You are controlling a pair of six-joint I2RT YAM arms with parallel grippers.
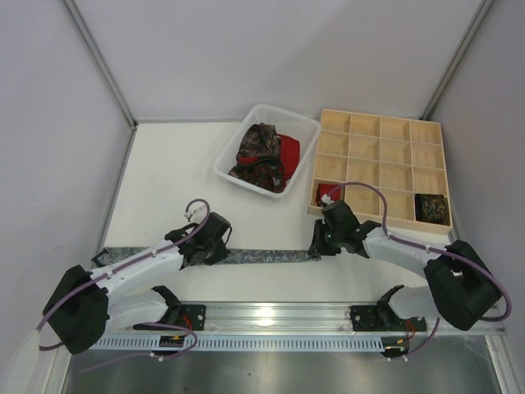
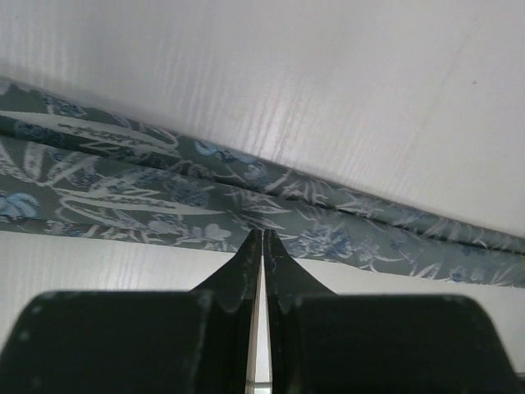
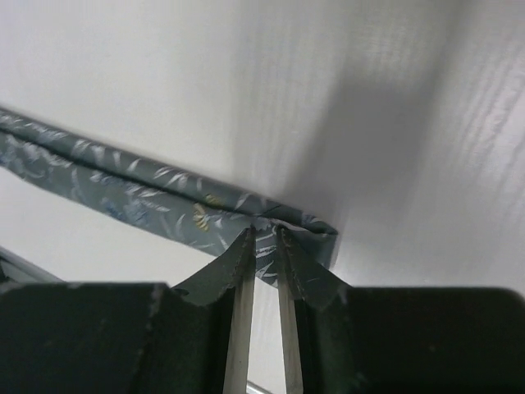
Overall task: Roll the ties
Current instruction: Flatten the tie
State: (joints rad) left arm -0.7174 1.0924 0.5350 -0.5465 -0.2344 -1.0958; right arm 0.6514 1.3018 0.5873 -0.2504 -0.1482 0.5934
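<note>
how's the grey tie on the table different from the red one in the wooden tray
The grey tie is patterned; the red tie is plain. The grey tie lies stretched as a long strip on the table; the red tie is a small bundle in a compartment of the wooden tray. The left end effector and right end effector are at the grey tie; neither is at the red tie. Both are fabric.

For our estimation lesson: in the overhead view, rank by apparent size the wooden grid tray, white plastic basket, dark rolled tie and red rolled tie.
Largest first:
Wooden grid tray
White plastic basket
Dark rolled tie
Red rolled tie (partly hidden; unsure)
</note>
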